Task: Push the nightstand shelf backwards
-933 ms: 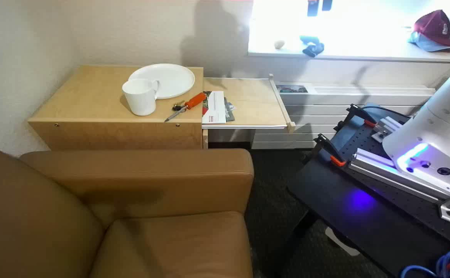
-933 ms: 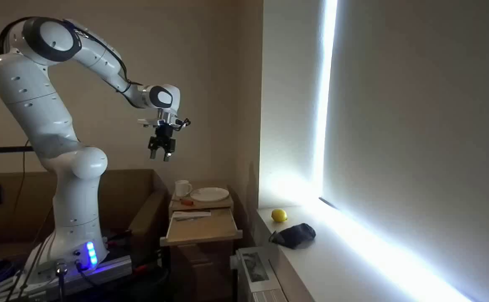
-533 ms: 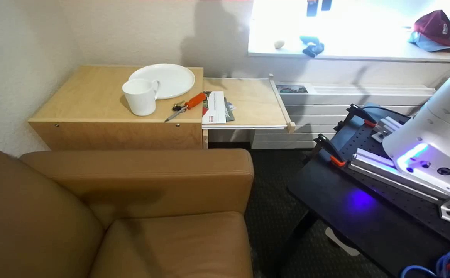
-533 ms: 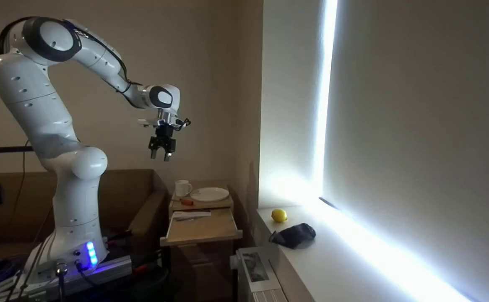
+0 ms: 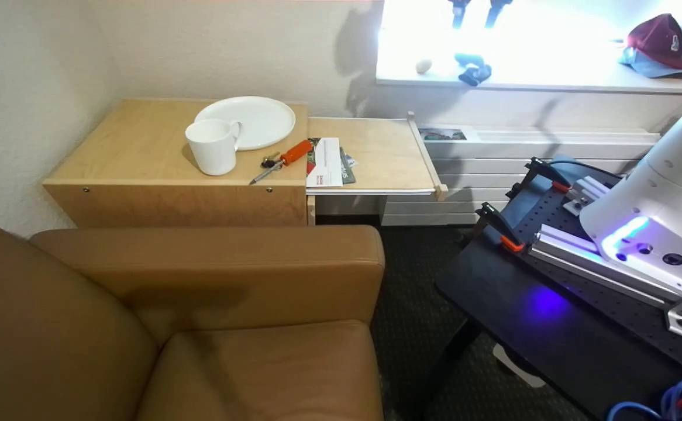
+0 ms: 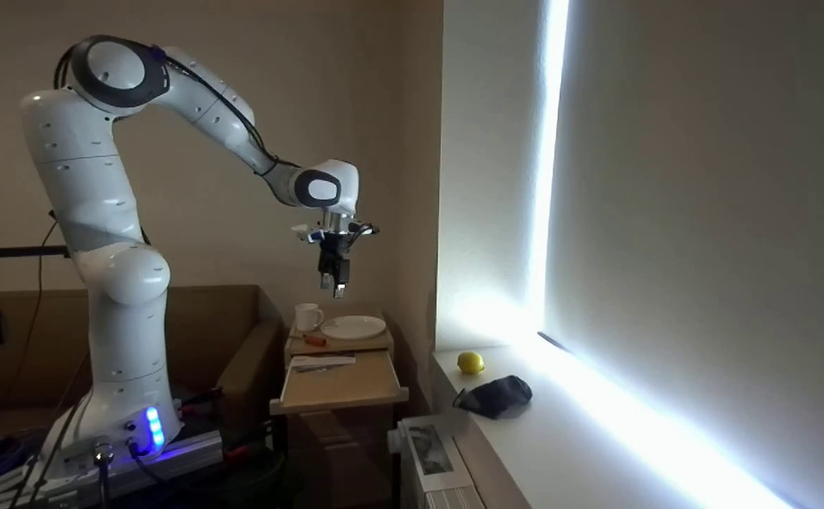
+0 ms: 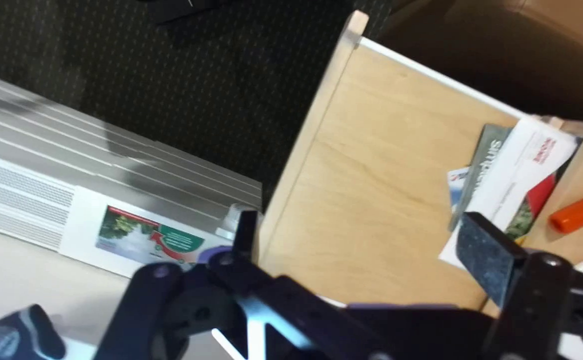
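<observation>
nightstand shelf (image 5: 385,155) juts from the nightstand (image 5: 142,137), papers (image 5: 326,166) on it. gripper (image 6: 333,288) spread, nothing held, higher than shelf. probably stiff board, light, sliding easily (a guess; papers may shift). push flat against front lip (image 7: 309,135), mid-width.

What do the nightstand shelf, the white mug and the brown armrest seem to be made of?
Nightstand shelf: wood or wood-look laminate, smooth satin, with faint grain streaks. White mug: probably glazed ceramic, judging by its smooth white wall, though plastic is possible. Brown armrest: leather or imitation leather, with soft sheen and visible seam.
</observation>
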`<state>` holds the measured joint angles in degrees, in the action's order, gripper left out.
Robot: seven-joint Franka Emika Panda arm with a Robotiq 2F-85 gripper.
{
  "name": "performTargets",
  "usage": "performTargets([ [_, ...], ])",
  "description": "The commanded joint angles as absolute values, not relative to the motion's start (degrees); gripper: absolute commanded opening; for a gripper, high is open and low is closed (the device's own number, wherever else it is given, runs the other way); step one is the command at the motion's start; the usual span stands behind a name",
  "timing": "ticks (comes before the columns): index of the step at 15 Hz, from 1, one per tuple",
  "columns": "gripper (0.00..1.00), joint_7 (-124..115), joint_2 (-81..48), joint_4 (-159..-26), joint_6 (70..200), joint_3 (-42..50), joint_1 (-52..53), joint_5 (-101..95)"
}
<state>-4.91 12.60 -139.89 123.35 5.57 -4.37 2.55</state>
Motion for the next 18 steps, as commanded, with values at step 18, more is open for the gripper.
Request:
performTargets([
  [18,1.0,-18.96,-24.61,-137.19,147.78,14.48,-10.67,-2.55],
])
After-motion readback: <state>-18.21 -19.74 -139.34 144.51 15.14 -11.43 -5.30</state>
